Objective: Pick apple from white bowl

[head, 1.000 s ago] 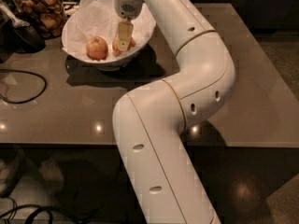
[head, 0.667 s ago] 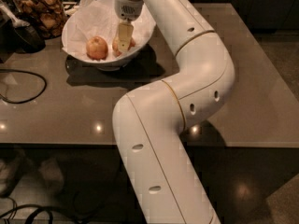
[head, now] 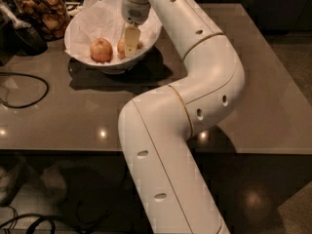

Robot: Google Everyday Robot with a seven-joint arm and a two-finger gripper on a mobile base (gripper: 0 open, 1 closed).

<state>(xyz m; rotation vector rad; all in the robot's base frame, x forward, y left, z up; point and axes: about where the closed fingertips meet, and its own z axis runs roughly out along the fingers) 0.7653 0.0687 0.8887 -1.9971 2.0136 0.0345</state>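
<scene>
Fingers [head: 130, 39] low inside white bowl [head: 115, 65], against apple [head: 121, 47]; clenched or released, cannot tell. Gripper [head: 128, 49] just beside redder apple [head: 101, 50]; bowl resting on desk [head: 68, 116] near snack jar [head: 41, 11].

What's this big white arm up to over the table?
A robot arm reaches into the white bowl on the table. Its hand is down at one apple, mostly hiding it; nothing has been lifted out yet. A redder apple lies beside it in the bowl, and a jar of snacks stands behind.
</scene>
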